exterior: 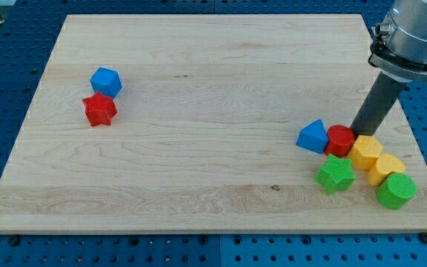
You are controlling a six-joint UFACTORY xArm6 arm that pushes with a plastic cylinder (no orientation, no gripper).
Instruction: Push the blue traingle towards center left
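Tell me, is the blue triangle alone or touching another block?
Touching. The blue triangle presses against the red cylinder on its right, at the view's lower right. My tip sits just behind that cylinder.

You have eight blocks on the worktop: two blue, the cube and the triangle; two red, the star and the cylinder; two green, the star and the cylinder; two yellow pieces, so eight in all
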